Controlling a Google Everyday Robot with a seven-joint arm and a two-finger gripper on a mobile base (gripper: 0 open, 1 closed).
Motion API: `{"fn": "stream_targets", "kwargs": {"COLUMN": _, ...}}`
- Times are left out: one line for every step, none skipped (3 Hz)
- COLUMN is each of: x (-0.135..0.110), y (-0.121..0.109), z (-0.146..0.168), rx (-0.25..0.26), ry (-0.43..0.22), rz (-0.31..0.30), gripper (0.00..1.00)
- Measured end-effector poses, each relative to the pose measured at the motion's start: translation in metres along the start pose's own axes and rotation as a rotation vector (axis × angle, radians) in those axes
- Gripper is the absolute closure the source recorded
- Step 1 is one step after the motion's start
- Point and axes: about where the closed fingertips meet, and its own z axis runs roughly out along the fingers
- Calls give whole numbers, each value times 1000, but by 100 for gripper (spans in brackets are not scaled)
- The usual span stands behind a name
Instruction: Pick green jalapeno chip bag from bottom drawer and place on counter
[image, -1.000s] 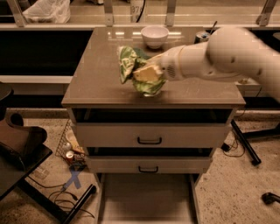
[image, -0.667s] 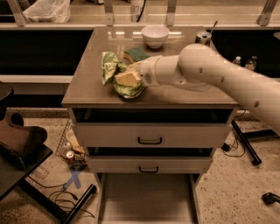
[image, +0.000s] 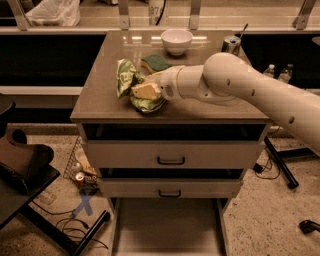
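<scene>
Reaching in from the right, the robot's thick cream-white arm stretches across the glossy tan-grey square surface of the drawer cabinet, and its two-finger claw is opening over the small, crumpled, shiny green jalapeno chip bag with pale patches. The bag sits over the front-left part of the surface, one end sticking up left of the claw and the rest bunched beneath it, low enough to look as if it touches the top, though I cannot tell for sure. Just behind the claw lies a flat green-and-yellow sponge, and farther back stands a round white bowl; a metal can with a straw is at the back-right corner. Below, the two upper drawers with black handles are shut, while the wide, shallow beige-grey bottom drawer is pulled out, its plain floor showing. A white plastic bag rests on the ledge at upper left.
</scene>
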Motion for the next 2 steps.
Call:
{"fn": "stream_targets", "kwargs": {"x": -1, "y": 2, "z": 2, "rx": -4, "ry": 0, "rz": -1, "gripper": 35}}
{"fn": "stream_targets", "kwargs": {"x": -1, "y": 4, "z": 3, "rx": -8, "ry": 0, "rz": -2, "gripper": 12}}
